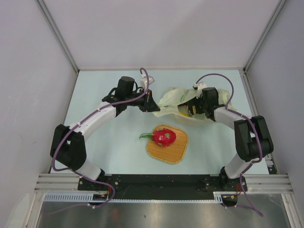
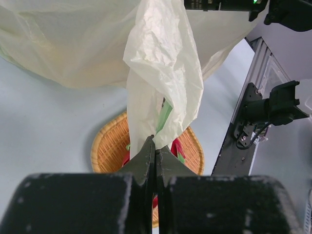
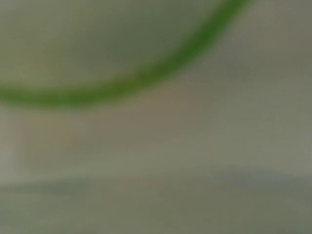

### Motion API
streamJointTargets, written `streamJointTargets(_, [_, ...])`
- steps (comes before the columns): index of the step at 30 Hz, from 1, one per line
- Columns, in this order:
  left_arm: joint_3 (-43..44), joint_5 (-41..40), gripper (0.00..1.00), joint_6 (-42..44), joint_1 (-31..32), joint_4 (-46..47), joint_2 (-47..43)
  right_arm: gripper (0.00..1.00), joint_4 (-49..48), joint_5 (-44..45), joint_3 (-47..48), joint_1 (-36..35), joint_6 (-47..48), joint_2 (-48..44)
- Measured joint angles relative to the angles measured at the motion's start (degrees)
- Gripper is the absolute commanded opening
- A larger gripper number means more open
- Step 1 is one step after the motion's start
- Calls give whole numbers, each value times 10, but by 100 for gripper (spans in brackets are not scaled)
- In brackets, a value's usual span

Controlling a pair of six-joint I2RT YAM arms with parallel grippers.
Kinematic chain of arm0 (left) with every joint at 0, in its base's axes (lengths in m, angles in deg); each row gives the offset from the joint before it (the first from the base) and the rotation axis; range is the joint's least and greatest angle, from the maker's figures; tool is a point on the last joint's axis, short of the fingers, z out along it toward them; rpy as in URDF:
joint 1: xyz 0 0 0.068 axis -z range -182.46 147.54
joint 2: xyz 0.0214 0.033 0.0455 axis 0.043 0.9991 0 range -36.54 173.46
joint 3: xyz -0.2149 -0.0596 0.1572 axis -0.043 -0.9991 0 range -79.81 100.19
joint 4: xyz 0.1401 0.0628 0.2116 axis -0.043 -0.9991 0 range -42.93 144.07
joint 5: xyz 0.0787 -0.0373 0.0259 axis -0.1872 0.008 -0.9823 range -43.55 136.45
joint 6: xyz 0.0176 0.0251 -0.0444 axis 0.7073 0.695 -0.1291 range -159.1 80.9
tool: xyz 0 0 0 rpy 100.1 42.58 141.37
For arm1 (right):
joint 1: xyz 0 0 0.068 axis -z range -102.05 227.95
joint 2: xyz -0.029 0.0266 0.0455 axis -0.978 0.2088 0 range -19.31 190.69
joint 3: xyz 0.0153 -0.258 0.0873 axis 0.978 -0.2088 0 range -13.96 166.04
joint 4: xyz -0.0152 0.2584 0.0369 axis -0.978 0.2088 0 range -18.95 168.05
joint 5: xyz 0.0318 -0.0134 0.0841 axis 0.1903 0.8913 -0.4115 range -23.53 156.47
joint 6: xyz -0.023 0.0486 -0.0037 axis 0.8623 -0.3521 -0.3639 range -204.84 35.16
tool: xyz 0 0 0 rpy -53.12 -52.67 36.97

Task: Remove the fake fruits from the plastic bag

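My left jaws were shut tight on a twisted strip of the plastic bag (image 2: pixel 161 73), holding that end up off the tabletop (image 1: pixel 118 147). The left wrist view showed the crinkled film pinched right between them. My right jaws sat at the bag's mouth on the opposite side. That wrist camera gave only a pale blur crossed by a green curve, so I could not tell whether they were open or closed on anything.

One fruit was out: the dragon fruit (image 1: pixel 165 137) lay on the orange mat (image 1: pixel 175 152), near the bag but apart from it. No other fruit lay in the open. A yellow shape (image 1: pixel 183 112) showed at the bag's mouth beside my right jaws, too small for me to name.

I judged the task barely started, with one piece delivered and the rest presumably inside the bag. What remained was to reach in, draw each piece out and set it down.
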Motion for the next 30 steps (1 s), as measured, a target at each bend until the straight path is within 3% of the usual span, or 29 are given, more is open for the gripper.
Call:
streamJointTargets(2, [0,0,0,0,2,0,0,81,-13,1,1,0,9,12])
streamJointTargets(3, [0,0,0,0,3,0,0,64,-22,1,1,0,18,19])
streamJointTargets(4, [0,0,0,0,3,0,0,55,-29,2,1,0,26,23])
streamJointTargets(7, [0,0,0,0,3,0,0,45,-39,1,2,1,49,23])
streamJointTargets(12, [0,-4,0,1,3,0,0,40,-9,-34,4,1,73,-34])
streamJointTargets(22, [2,-10,1,4,3,7,0,36,156,-195,17,-15,133,-283])
streamJointTargets(30, [19,-15,0,4,3,9,0,34,325,-292,13,-69,213,-345])
